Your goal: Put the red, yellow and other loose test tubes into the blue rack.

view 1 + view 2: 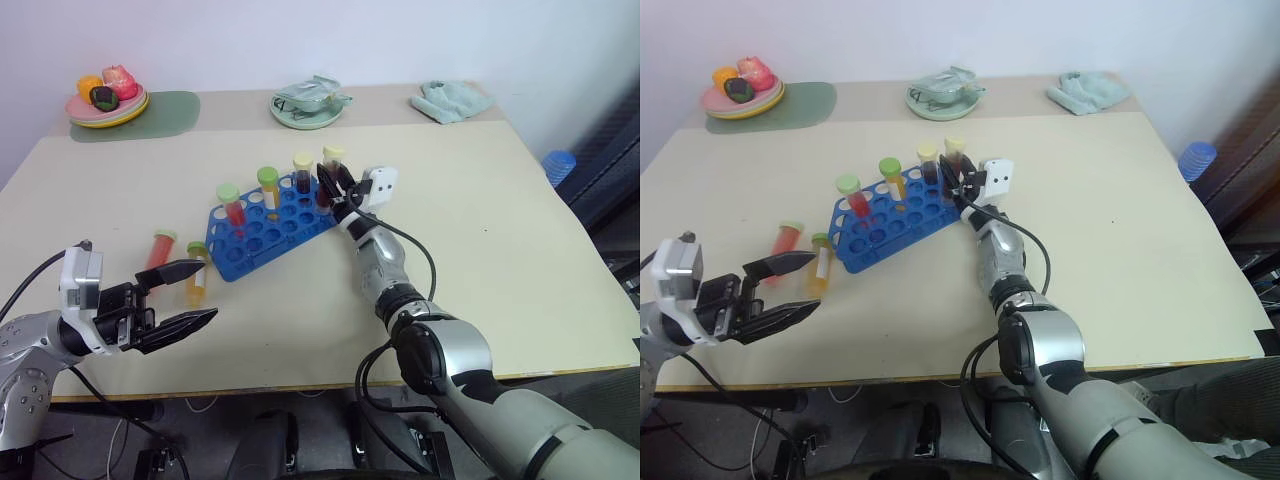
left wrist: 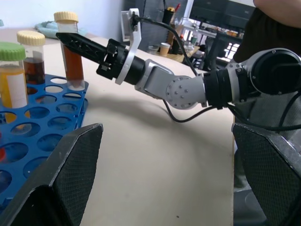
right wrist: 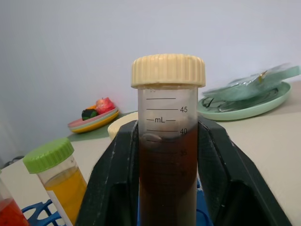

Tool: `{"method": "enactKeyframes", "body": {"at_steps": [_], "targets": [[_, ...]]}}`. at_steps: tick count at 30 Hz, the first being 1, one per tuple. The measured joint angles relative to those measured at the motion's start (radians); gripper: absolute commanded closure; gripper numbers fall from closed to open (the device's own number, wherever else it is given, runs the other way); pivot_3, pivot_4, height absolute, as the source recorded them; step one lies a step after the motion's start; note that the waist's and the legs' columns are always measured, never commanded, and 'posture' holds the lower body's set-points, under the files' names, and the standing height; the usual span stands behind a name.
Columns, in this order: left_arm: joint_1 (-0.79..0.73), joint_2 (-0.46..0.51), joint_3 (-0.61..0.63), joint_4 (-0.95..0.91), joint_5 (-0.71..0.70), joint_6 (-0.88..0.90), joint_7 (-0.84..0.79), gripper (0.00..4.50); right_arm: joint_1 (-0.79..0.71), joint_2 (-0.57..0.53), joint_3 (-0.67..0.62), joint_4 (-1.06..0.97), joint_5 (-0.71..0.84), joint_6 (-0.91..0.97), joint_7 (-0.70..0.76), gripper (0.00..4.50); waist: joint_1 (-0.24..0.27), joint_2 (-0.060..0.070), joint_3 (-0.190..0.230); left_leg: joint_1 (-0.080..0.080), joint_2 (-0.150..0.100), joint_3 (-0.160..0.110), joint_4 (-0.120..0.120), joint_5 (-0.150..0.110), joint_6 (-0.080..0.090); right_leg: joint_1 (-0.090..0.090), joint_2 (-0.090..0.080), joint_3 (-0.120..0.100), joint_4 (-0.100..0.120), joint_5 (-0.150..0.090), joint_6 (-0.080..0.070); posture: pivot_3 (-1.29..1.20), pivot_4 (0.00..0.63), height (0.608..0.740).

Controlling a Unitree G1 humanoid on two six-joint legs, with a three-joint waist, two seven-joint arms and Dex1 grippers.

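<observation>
The step in hand looked like releasing the clear plastic tube of dark brown liquid with a pale-yellow cap [image 3: 168, 136], which stood upright in a corner hole of the bright blue plastic rack with its grid of round holes [image 1: 262, 232]. To do it well, the right gripper [image 1: 335, 187] should open wider and draw straight back, without tipping the tube. Its black fingers [image 3: 115, 179] stood close on both sides of that tube; whether they pressed it I could not tell. The left gripper [image 1: 184, 297] hung wide open and empty, with the loose red-liquid tube [image 1: 160, 249] and the yellow-orange-liquid tube [image 1: 196, 274] lying on the beige table [image 1: 500, 220] near its far finger.
</observation>
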Motion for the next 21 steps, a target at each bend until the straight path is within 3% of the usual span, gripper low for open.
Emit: {"method": "enactKeyframes", "body": {"at_steps": [3, 4, 21], "targets": [[0.000, 0.000, 0.000, 0.000, 0.000, 0.000, 0.001, 0.00, 0.035, 0.006, 0.001, 0.003, -0.011, -0.007, -0.002, 0.18, 0.000, 0.000, 0.000, 0.000, 0.000, 0.000, 0.000, 0.000, 0.000, 0.000, 0.000, 0.000, 0.000, 0.000, 0.000, 0.00, 0.150, 0.740], [0.000, 0.000, 0.000, 0.000, 0.000, 0.000, 0.001, 0.00, 0.040, 0.007, 0.001, 0.005, -0.014, -0.009, -0.002, 0.08, -0.001, 0.000, 0.000, 0.000, 0.000, 0.000, -0.001, 0.000, 0.000, 0.000, 0.000, 0.000, 0.000, 0.000, 0.000, 0.00, 0.150, 0.740], [-0.044, -0.002, -0.024, 0.013, 0.000, 0.000, 0.001, 0.00, 0.083, 0.010, 0.065, -0.015, -0.079, -0.065, 0.004, 0.08, 0.000, 0.001, 0.000, 0.000, 0.000, 0.000, -0.001, 0.000, -0.001, 0.000, 0.000, 0.000, 0.000, 0.000, 0.000, 0.00, 0.150, 0.740]]}}
